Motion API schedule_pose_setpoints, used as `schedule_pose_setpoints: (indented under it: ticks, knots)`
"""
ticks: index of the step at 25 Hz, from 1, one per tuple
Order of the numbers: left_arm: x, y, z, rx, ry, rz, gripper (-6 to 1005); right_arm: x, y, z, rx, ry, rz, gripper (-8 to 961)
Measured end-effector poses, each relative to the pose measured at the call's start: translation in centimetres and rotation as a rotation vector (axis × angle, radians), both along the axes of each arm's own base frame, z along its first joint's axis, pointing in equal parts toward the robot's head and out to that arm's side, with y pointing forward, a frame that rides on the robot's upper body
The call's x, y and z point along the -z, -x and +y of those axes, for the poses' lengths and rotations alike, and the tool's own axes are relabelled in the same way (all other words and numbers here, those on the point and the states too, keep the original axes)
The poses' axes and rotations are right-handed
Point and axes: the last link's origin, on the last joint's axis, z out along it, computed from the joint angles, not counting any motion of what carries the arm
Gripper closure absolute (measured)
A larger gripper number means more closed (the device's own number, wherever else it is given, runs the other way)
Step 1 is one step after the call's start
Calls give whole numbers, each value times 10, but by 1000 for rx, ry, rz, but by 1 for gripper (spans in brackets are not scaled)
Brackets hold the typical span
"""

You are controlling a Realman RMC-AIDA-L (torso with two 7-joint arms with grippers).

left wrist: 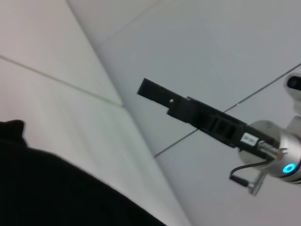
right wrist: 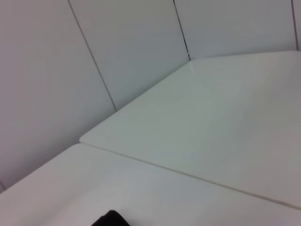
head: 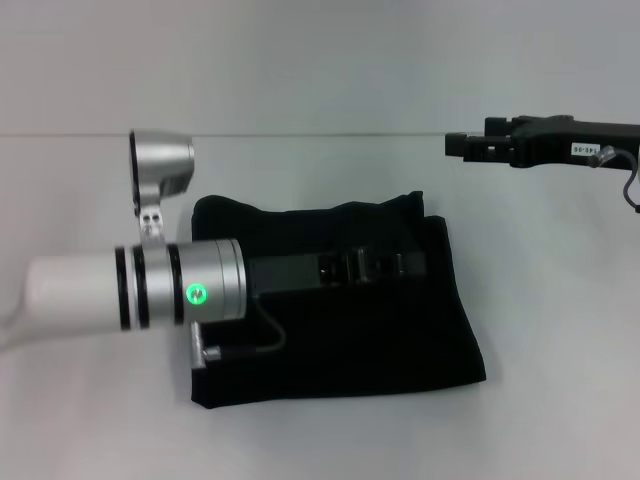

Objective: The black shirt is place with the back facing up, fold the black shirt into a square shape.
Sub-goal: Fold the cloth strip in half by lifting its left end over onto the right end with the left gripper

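The black shirt (head: 400, 340) lies in the middle of the white table, folded into a rough rectangle with its plain side up and no print showing. My left arm reaches in from the left, raised well above the shirt, and my left gripper (head: 425, 265) is above its middle right, black against black. The shirt (left wrist: 47, 188) also fills the near corner of the left wrist view. My right gripper (head: 450, 145) hangs raised beyond the shirt's far right corner, pointing left and holding nothing. The same right gripper (left wrist: 141, 88) shows farther off in the left wrist view.
The white table (head: 560, 330) runs bare around the shirt up to a pale wall behind. A seam (right wrist: 188, 174) crosses the table top in the right wrist view.
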Motion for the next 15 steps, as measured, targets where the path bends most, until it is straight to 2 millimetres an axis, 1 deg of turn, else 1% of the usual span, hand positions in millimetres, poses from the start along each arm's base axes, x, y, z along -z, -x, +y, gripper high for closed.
schedule_pose_setpoints:
  ticks: [3,6,8,10,13,15]
  knots:
    - [11,2,-11,3,-41,-62,932,4,0,-1,11,21,0,36]
    - [19,0,-20,4,-43,-107,929,9,-1,-4,51,60,14,36]
    - [22,-3,-24,10,-27,-118,839,13,-2,-5,87,93,21,36]
    - [22,-9,-29,55,13,-136,748,17,-3,-7,126,129,28,36]
    - [15,-16,-39,146,71,-164,622,22,-7,-10,209,187,47,37]
    - [12,-17,-43,194,92,-159,541,24,-9,-11,228,199,55,37]
